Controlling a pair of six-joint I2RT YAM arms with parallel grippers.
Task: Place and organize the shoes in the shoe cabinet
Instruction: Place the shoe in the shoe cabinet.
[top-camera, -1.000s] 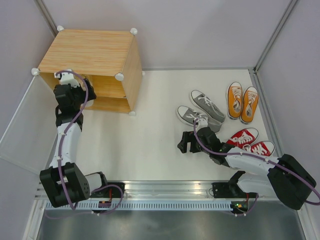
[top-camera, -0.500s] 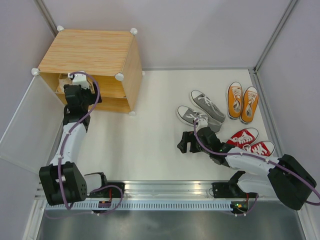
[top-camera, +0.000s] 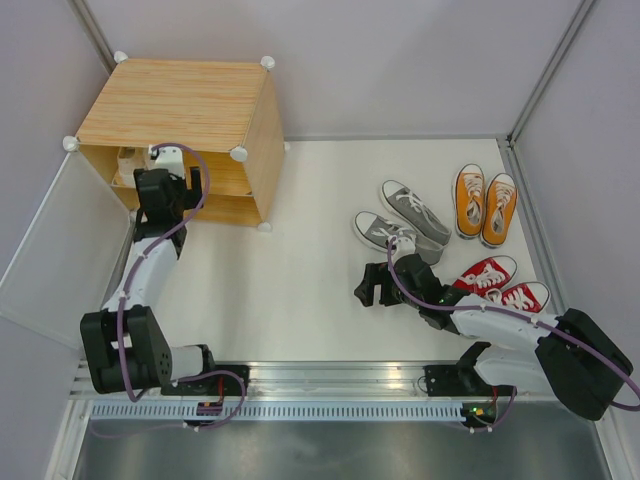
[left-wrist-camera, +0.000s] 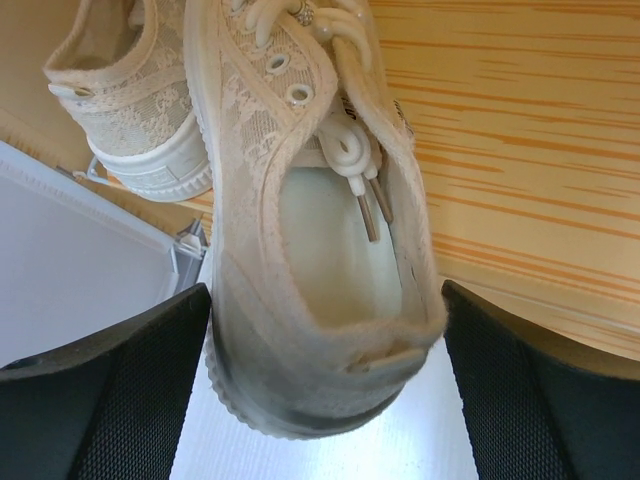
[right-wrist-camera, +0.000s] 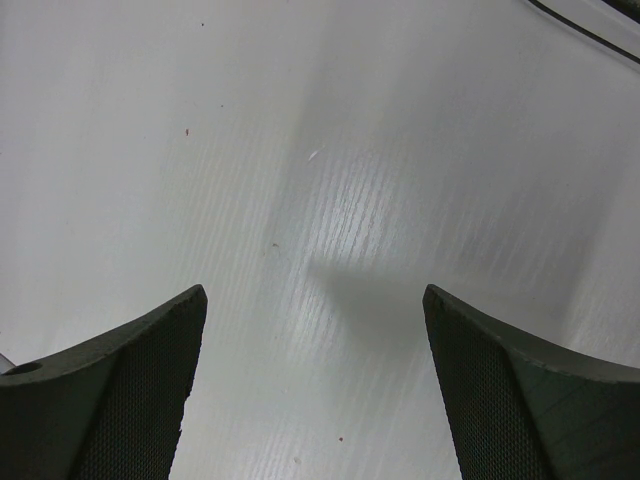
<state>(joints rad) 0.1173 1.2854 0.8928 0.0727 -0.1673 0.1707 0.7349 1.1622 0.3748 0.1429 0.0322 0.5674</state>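
Left gripper (left-wrist-camera: 322, 290) spread wide at shoe cabinet (top-camera: 180, 100) front opening, fingers (left-wrist-camera: 120, 400) flanking cream shoe (left-wrist-camera: 300, 200) heel at front edge, compartment unclear. Right gripper (right-wrist-camera: 315, 295) wide open, empty, over table (top-camera: 300, 270) right of cabinet. Grey pair (top-camera: 405, 215), orange pair (top-camera: 485, 205), red pair (top-camera: 500, 283) farther right, open table between.

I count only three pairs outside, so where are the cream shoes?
The cream shoes sit in the wooden cabinet at the table's far left; the left wrist view shows one between the left gripper's open jaws.
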